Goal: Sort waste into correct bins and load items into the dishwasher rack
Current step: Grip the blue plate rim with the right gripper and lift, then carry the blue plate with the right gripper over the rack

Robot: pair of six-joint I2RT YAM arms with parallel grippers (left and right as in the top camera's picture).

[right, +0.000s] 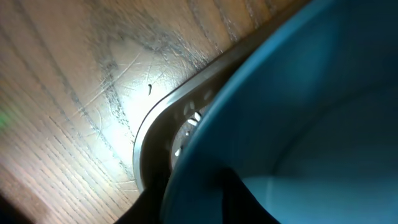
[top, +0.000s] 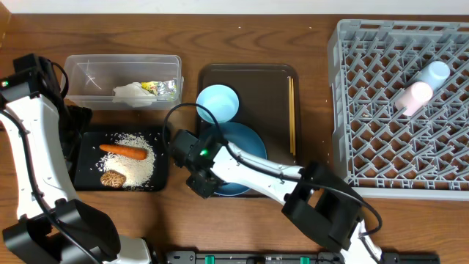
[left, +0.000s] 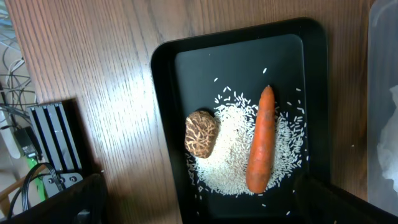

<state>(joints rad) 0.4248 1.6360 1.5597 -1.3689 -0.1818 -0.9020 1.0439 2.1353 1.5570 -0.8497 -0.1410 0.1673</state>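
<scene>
Overhead: the right gripper (top: 199, 180) is seen closing on the left rim of the dark-blue plate (top: 245, 143), lower centre, on the brown tray (top: 267, 95). The light-blue bowl (top: 218, 103) is set just above, with the chopsticks (top: 292, 117) along the tray's right edge. 2 cups, the light-blue cup (top: 436, 72) and the pink cup (top: 415, 97), are laid in the rack (top: 396, 110) at right. The tissue (top: 132, 92) and wrapper (top: 161, 88) are held in the clear tub (top: 88, 73), upper left.

Left wrist: the left gripper (left: 199, 186) is spread wide over the black tray (left: 165, 124), where rice (left: 230, 155), carrot (left: 261, 140) and brown lump (left: 201, 132) are found.

Right wrist: the plate's rim is shown above the brown tray's edge and the surface (right: 62, 93).
</scene>
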